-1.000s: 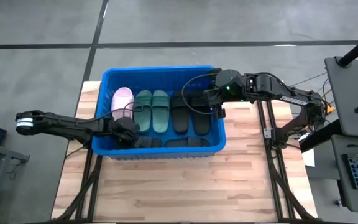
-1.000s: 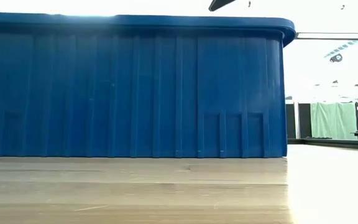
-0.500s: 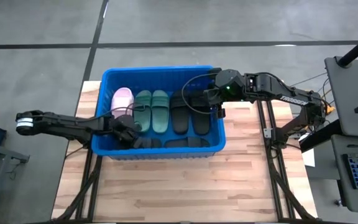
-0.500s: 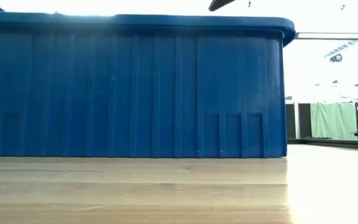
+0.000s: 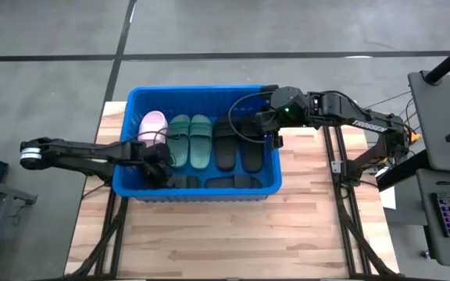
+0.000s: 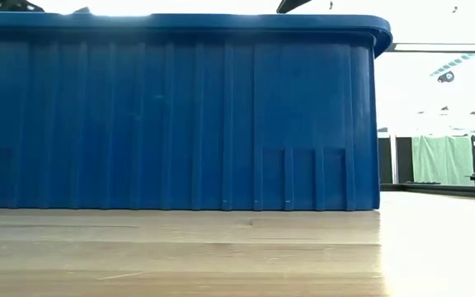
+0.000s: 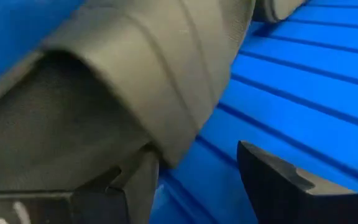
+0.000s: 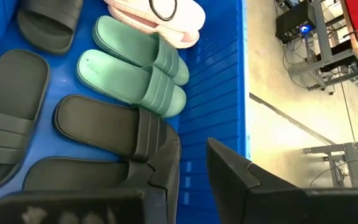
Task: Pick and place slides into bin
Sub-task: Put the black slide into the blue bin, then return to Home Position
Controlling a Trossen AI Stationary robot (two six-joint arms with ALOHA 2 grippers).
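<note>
— Wooden tabletop point(image 5: 209, 242) over grey floor, pictured from above. Found where, the slides point(image 5: 191, 139)?

— Lay inside the blue bin point(image 5: 201, 92) at the far side: pink beside the left wall, green pair next, black pair point(image 5: 237, 144) right of those, more black along the near wall.

— Judged how, for handling?

— Looked light, soft and springy, hardly fragile; best pinched across the wide strap or at a sole's edge, since foam would give under pressure.

— And the arms?

— Stretched in low from the left, over the rim, left pincer point(image 5: 156, 168) down by the near-left corner, about half open, bare blue floor between the fingers point(image 7: 278, 180), a black slide point(image 7: 104, 93) against one of them, not clamped. Reached in from the right, right pincer point(image 8: 194, 168) above the black pair, fingers narrowly parted, carrying nothing.
</note>
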